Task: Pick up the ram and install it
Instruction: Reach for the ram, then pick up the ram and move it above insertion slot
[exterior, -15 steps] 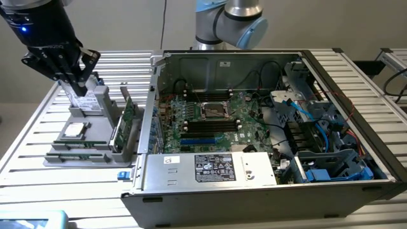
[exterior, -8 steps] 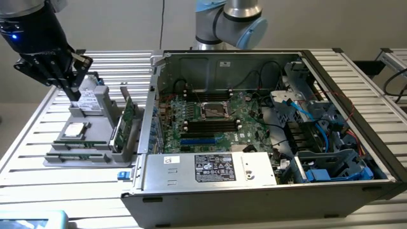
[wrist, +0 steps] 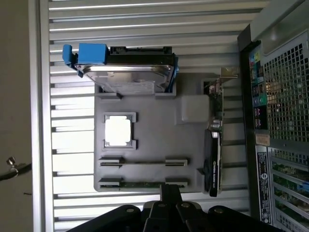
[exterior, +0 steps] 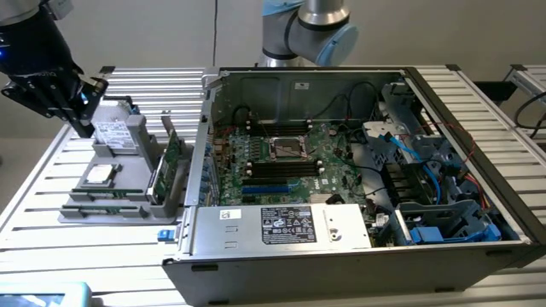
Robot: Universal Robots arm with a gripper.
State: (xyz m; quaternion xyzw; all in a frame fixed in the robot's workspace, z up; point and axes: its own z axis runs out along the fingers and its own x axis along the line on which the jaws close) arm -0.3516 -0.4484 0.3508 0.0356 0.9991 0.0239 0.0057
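Plainly, we see the ram (wrist: 142, 183) as a long, thin green strip lying edge-up between two small grey clips on a matte grey moulded tray (wrist: 154, 140). In the exterior view the ram (exterior: 101, 208) sits at the tray's (exterior: 89, 219) near end, well apart from the open computer case (exterior: 341, 256).

On the same tray lie a square, pale metal processor (wrist: 118, 130) in a shallow pocket, a silvery hard drive (wrist: 128, 79) in a blue plastic carrier, and an upright green expansion card (wrist: 215, 159) with a metal bracket. Everything rests on a ribbed aluminium table (exterior: 51, 243). Inside the case, the motherboard (exterior: 290, 173) is dark green and crowded.

We find the black gripper (wrist: 170, 189) with its fingers pressed fully together, nothing between them, hovering high above the tray, well clear of the ram. From the exterior view, the gripper (exterior: 85, 131) hangs at the left.
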